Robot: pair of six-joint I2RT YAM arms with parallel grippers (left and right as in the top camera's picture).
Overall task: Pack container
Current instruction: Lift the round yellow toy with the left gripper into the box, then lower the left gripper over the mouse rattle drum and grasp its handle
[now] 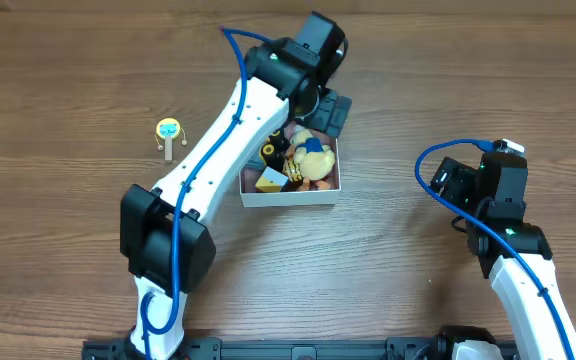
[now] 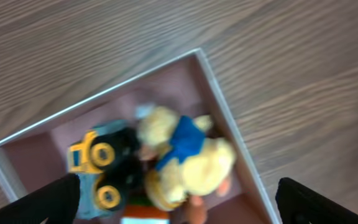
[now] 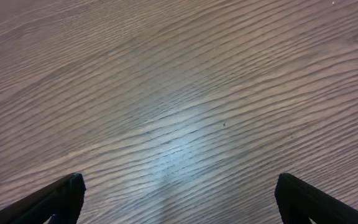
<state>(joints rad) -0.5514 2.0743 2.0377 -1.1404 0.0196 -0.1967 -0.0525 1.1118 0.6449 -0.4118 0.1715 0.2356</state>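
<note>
The container [image 1: 323, 195] is a shallow white-walled box with a pinkish bottom, at the table's middle. It holds several small toys: a yellow plush figure with a blue scarf [image 1: 313, 155], a yellow-wheeled truck [image 1: 271, 152] and an orange block [image 1: 268, 181]. In the left wrist view the container [image 2: 219, 106] shows the plush [image 2: 188, 155] and the truck [image 2: 98, 168]. My left gripper [image 2: 176, 208] is open and empty, hovering over the box's far side [image 1: 318, 110]. My right gripper [image 3: 179, 205] is open and empty over bare table at the right [image 1: 448, 180].
A small yellow toy with a blue face on a stick [image 1: 170, 132] lies on the wood table [image 1: 418, 80] left of the left arm. The left arm crosses over the container's left side.
</note>
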